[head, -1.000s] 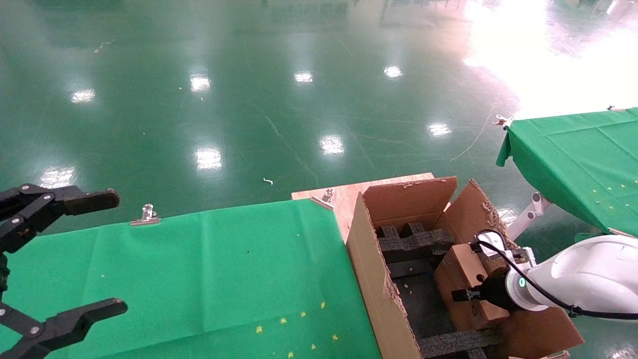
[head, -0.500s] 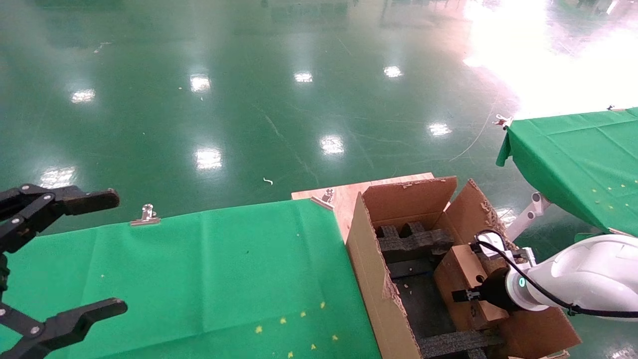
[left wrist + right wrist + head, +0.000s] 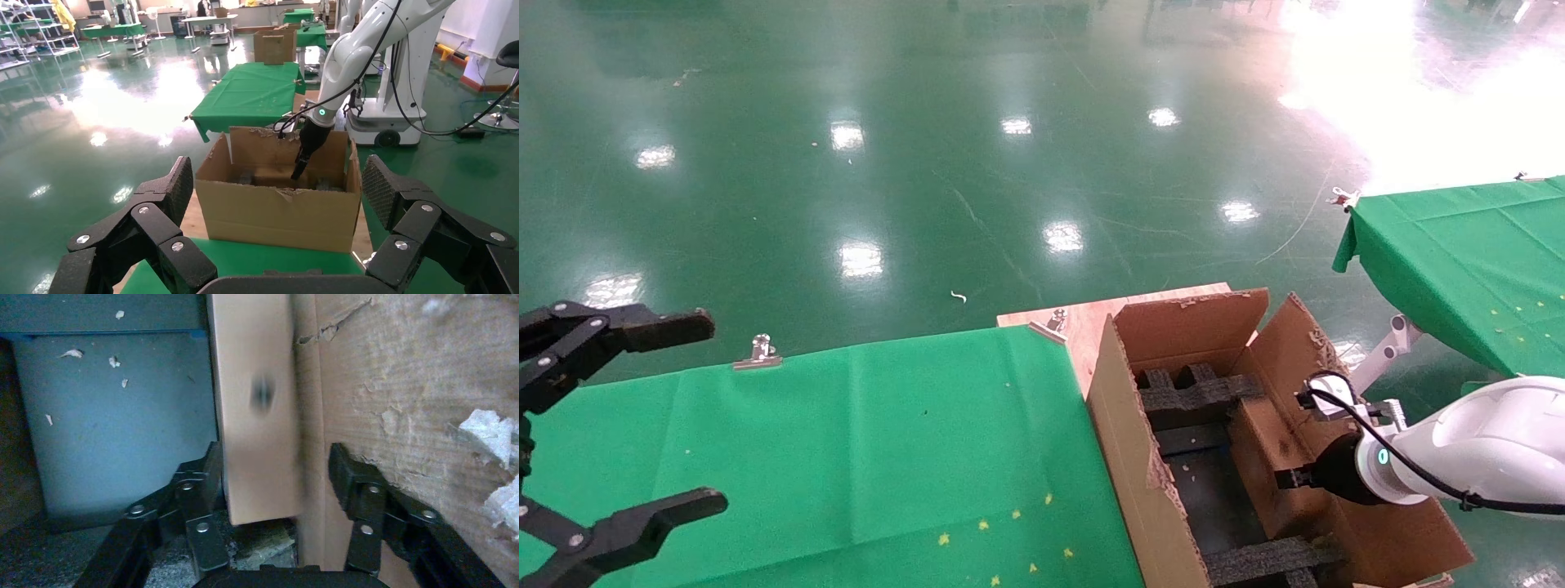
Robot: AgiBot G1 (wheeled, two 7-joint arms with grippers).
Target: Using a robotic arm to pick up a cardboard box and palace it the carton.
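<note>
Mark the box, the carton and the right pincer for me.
Box (image 3: 1267,457): head view, its wide brown face, inside the carton.
Carton (image 3: 1128,445): head view, outer left wall.
Right pincer (image 3: 272,478): right wrist view, midway between its fingertips, on the box's narrow face.

cardboard box (image 3: 260,410): face blurred | right end effector (image 3: 272,484): base cut off | left end effector (image 3: 641,416): partly out of frame

A green cloth (image 3: 846,441) clipped (image 3: 758,353) over a wooden table (image 3: 1091,322); shiny green floor (image 3: 928,163).
</note>
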